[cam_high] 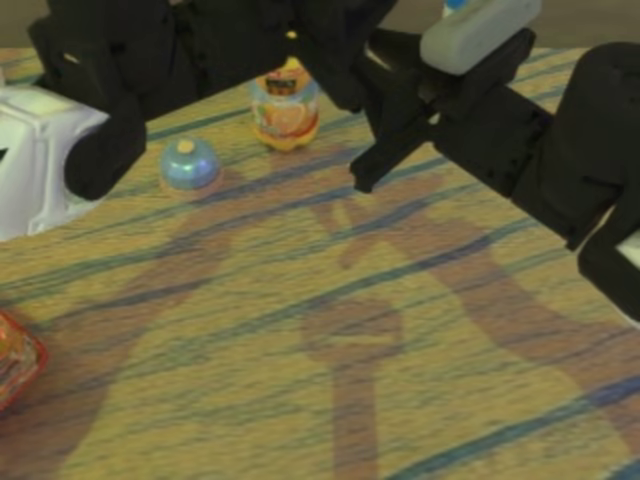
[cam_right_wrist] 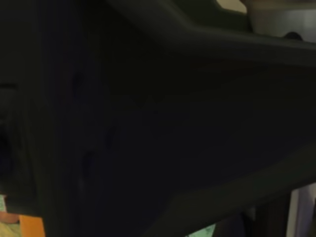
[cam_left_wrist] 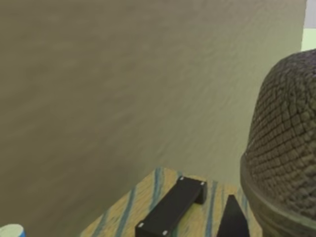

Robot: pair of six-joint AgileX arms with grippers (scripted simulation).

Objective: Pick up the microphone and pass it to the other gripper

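The microphone (cam_left_wrist: 286, 148) fills the edge of the left wrist view: a rounded mesh head held high above the table, very close to my left gripper. Its handle is out of frame, and I cannot make out which gripper holds it. In the top view the microphone is hidden under the two black arms, which meet high over the far middle of the table. My left arm (cam_high: 200, 50) reaches in from the far left. My right gripper (cam_high: 372, 150) reaches in from the far right, pointing left and toward the back. The right wrist view is dark.
An orange juice bottle (cam_high: 286, 110) and a small blue bell (cam_high: 189, 165) stand at the back of the table. A red object sits at the near left. The arms' shadows cross the striped tabletop (cam_high: 250, 400).
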